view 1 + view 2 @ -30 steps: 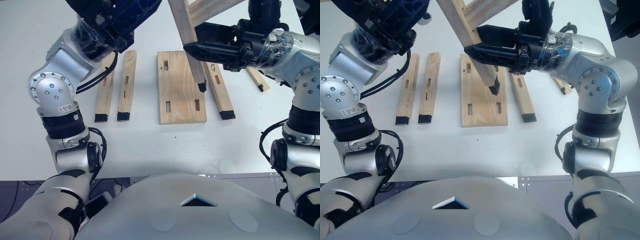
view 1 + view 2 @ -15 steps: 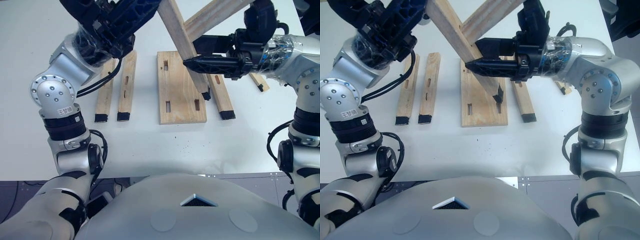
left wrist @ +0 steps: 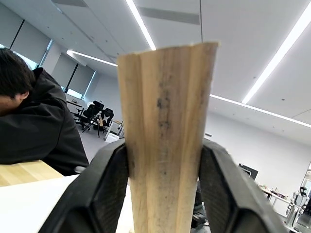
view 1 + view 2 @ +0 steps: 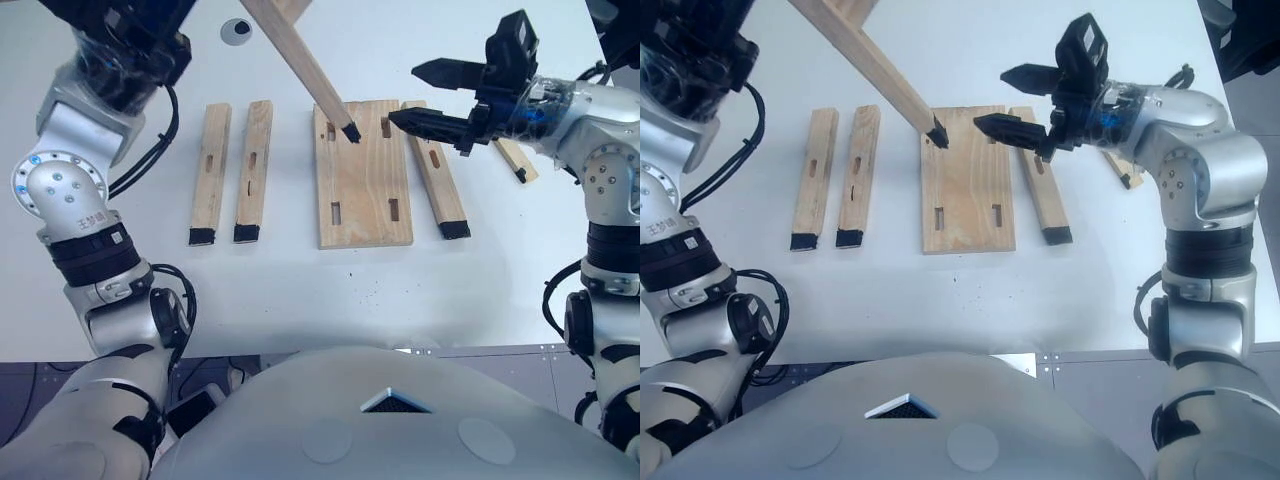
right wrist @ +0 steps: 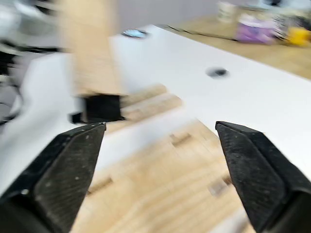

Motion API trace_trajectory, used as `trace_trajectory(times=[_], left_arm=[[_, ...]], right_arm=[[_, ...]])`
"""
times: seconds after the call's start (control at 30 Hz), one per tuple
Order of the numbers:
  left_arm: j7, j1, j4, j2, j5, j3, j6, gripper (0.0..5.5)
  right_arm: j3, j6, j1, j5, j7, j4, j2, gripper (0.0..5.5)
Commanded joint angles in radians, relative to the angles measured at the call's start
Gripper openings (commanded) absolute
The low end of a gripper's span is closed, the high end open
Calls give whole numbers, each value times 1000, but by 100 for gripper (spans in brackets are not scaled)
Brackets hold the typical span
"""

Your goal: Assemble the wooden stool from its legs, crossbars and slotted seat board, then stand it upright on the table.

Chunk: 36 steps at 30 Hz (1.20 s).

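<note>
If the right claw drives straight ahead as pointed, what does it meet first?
The right claw would probably meet the tilted leg near its black-capped end, over the seat board; height is unclear.

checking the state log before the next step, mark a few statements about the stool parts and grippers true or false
1. The left gripper is shut on a wooden leg. True.
2. The right gripper holds a leg. False: it is open and empty, above the far right part of the seat board.
3. The held leg's black tip is at the seat board's far end. True.
4. Three legs lie left of the seat board. False: two legs lie there side by side; a third leg lies on its right.
5. The seat board stands upright. False: it lies flat on the table.
</note>
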<state>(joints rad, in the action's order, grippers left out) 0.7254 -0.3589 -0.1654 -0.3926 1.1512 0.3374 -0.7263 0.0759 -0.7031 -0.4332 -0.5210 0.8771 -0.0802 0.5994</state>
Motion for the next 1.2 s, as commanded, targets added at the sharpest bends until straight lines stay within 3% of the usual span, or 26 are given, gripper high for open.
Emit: trace_trajectory(times=[0.03, 0.17, 0.4, 0.6, 0.97, 1.2], left_arm=[[-17, 85, -116, -12, -17, -20, -2, 201], [-30, 149, -218, -38, -63, -48, 10, 201], [-2, 264, -275, -43, -177, -158, 45, 201], [1, 300, -289, -40, -224, -183, 93, 201], [42, 306, -232, -51, -337, -232, 176, 201], [149, 302, -185, -182, -412, -273, 206, 201]], right_arm=[[-60, 34, -8, 35, -125, 51, -64, 328], [-107, 62, -49, 56, -184, 137, -79, 245], [-102, 74, -111, 81, -146, 223, -68, 121], [-92, 71, -152, 100, -98, 262, -59, 1], [-69, 72, -130, 131, -41, 260, -61, 0], [-71, 68, -108, 136, -30, 246, -66, 0]])
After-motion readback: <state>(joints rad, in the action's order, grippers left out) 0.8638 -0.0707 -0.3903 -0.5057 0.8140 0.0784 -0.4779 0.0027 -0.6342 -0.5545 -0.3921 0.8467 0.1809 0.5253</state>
